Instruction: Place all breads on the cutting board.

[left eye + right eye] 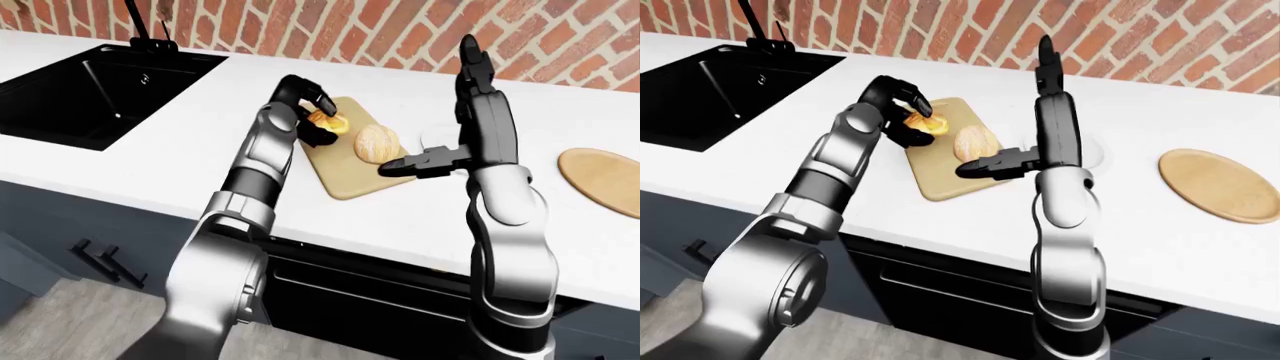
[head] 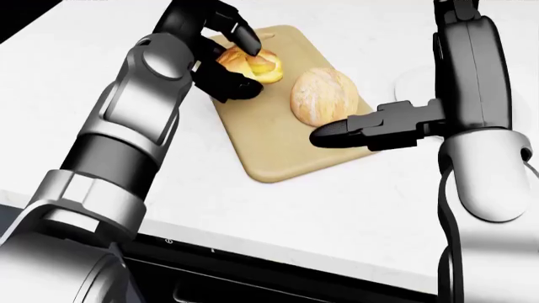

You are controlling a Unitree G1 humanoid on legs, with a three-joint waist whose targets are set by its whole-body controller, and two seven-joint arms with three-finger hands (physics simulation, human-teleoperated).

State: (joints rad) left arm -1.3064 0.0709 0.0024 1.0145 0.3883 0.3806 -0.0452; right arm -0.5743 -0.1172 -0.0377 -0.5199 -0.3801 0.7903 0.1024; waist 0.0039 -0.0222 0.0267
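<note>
We've got the golden bun (image 2: 251,65) clamped in our left hand (image 2: 227,57) over the cutting board's (image 2: 278,148) top-left corner. The round loaf (image 2: 323,96) sits mid-board, right hand (image 2: 371,132) spread open beside it. White plate and round wooden board on the counter (image 2: 278,214) to the right; black sink (image 1: 90,90) far left.

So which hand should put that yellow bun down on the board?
The left hand. Its fingers are already closed around the golden bun, right over the cutting board. The right hand holds nothing, its fingers open beside the round loaf lying there.
</note>
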